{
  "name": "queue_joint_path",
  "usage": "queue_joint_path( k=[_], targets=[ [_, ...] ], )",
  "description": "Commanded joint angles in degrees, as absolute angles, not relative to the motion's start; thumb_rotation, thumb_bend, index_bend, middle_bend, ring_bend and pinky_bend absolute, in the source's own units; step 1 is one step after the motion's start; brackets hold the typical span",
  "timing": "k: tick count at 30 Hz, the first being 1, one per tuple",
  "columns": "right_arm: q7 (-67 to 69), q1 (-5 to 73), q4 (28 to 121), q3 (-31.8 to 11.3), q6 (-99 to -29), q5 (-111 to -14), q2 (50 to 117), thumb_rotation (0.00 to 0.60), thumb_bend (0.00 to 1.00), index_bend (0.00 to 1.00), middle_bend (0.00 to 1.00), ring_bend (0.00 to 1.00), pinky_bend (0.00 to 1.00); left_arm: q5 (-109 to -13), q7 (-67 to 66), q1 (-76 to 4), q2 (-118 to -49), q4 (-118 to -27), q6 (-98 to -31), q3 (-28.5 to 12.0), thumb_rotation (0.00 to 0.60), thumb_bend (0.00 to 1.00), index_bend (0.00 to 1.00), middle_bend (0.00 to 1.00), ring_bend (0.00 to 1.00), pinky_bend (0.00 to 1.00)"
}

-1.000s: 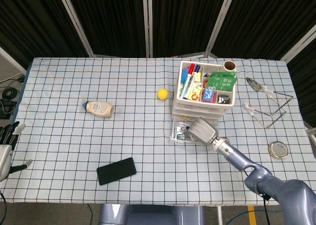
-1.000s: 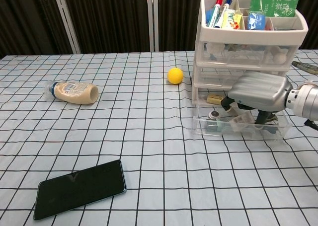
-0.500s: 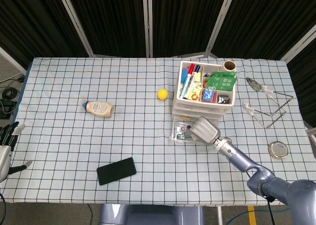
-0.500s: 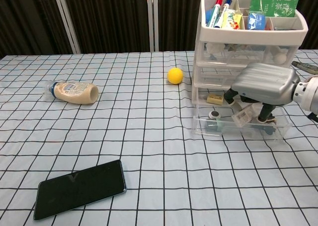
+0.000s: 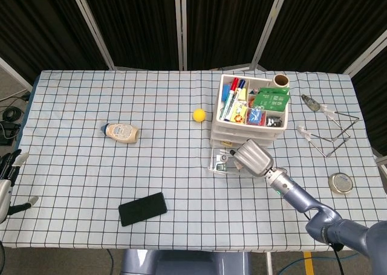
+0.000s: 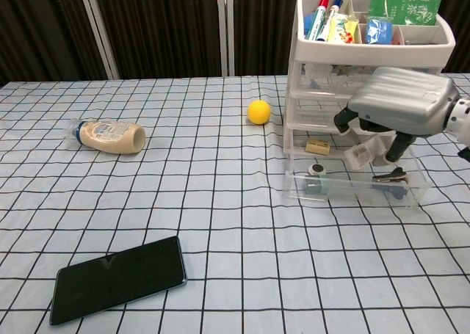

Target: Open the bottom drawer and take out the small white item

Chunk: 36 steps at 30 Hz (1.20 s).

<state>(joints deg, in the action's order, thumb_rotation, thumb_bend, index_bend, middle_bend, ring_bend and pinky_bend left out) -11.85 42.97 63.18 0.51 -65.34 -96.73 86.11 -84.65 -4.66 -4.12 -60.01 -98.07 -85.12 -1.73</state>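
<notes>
The white drawer unit (image 5: 251,127) (image 6: 367,77) stands right of centre, its clear bottom drawer (image 6: 356,187) (image 5: 219,164) pulled out toward me. My right hand (image 6: 400,103) (image 5: 254,157) hovers just above the open drawer and pinches a small white item (image 6: 361,153) between its fingers, lifted clear of the drawer's rim. A small grey piece (image 6: 317,171) and a dark clip (image 6: 385,178) still lie in the drawer. My left hand (image 5: 7,181) hangs at the far left beside the table edge, fingers apart and holding nothing.
A yellow ball (image 5: 199,115) (image 6: 258,111) lies left of the drawer unit. A mayonnaise bottle (image 5: 120,132) (image 6: 106,136) lies on its side at the left. A black phone (image 5: 142,208) (image 6: 117,277) sits near the front edge. A wire stand (image 5: 329,130) and round tin (image 5: 340,182) are at the right.
My right hand has risen out of the open drawer, bringing the small white item up with it. The left hand has stayed about where it was.
</notes>
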Motion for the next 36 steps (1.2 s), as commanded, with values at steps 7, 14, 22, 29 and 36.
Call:
queue_joint_path(
  k=[7, 14, 22, 29, 36],
  targets=[
    [-15.7, 41.1, 71.2, -1.8, -68.4, -95.2, 80.6, 0.6, 0.01, 0.63, 1.0, 1.0, 0.82, -85.5, -4.1, -3.8, -59.5, -98.3, -85.5, -1.3, 0.6, 0.0, 0.0, 0.0, 0.0, 0.0],
    [-17.0, 38.1, 74.6, -2.5, -71.9, -93.7, 76.3, 0.6, 0.01, 0.63, 1.0, 1.0, 0.82, -86.9, -3.7, -3.3, -59.2, -98.5, -86.4, -0.7, 0.6, 0.0, 0.0, 0.0, 0.0, 0.0],
    [-17.6, 32.7, 75.5, -1.4, -74.3, -91.2, 70.8, 0.6, 0.01, 0.63, 1.0, 1.0, 0.81, -88.1, -3.8, -2.6, -58.8, -99.0, -87.5, -0.1, 0.6, 0.0, 0.0, 0.0, 0.0, 0.0],
    [-14.4, 29.7, 71.3, -0.9, -74.4, -89.2, 69.9, 0.6, 0.01, 0.63, 1.0, 1.0, 0.81, -89.0, -5.0, -2.3, -58.7, -99.8, -87.8, 0.2, 0.6, 0.0, 0.0, 0.0, 0.0, 0.0],
    [-11.6, 28.4, 66.1, -1.2, -70.8, -85.9, 71.2, 0.6, 0.01, 0.62, 1.0, 1.0, 0.81, -89.2, -5.4, -2.2, -58.8, -100.0, -88.0, 0.2, 0.6, 0.0, 0.0, 0.0, 0.0, 0.0]
  ],
)
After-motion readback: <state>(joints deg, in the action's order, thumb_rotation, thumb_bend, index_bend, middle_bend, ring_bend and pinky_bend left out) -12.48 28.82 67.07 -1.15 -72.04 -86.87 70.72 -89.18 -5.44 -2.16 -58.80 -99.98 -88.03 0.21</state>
